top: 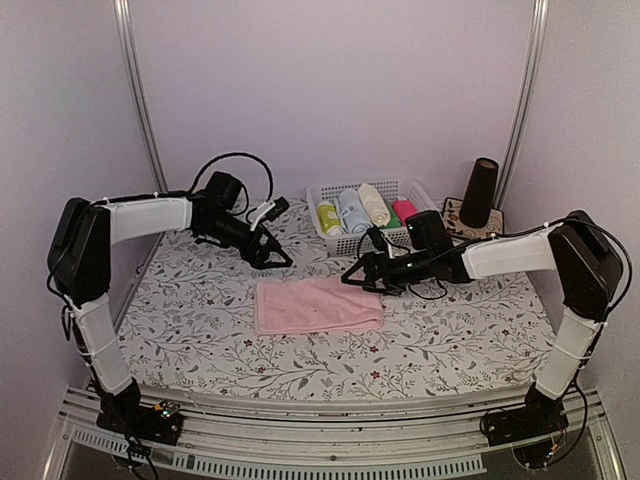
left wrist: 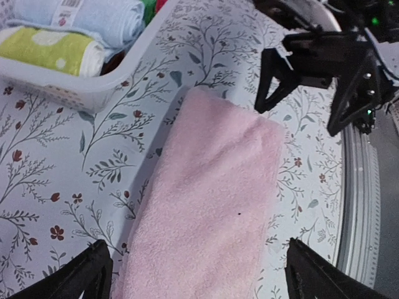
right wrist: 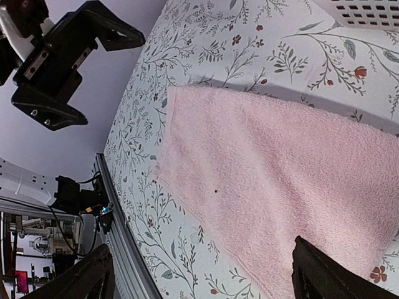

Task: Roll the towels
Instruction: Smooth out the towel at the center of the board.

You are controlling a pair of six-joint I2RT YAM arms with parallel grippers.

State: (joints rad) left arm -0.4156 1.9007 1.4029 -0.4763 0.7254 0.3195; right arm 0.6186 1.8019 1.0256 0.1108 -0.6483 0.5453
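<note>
— While you look down from above, your tabletop (top: 200,330) shows a white cloth printed with grey sprigs and small red flowers. Pale lilac walls (top: 330,80) close it in, and a metal pole (top: 140,100) rises at each far corner.

— And what containers do you have?

— You have a white perforated basket (top: 345,243) at the far edge, right of centre. Lying side by side in it are a yellow-green roll (top: 328,216), a light blue roll (top: 351,210), the cream towel (top: 373,203) rolled up, a green roll (top: 391,215) and a magenta roll (top: 404,209). A dark cup (top: 481,192) stands on a small mat (top: 497,222) at the far right corner.

— Where is your pink towel?

— Your pink towel (top: 317,305) lies flat near the middle of the tabletop, apart from both pincers.

— And those pincers?

— Your left gripper (top: 278,255) hangs beyond the towel's far left corner, jaws spread wide and empty. Your right gripper (top: 355,277) hangs between the towel's far right corner and the basket, jaws wide too, holding nothing.
</note>
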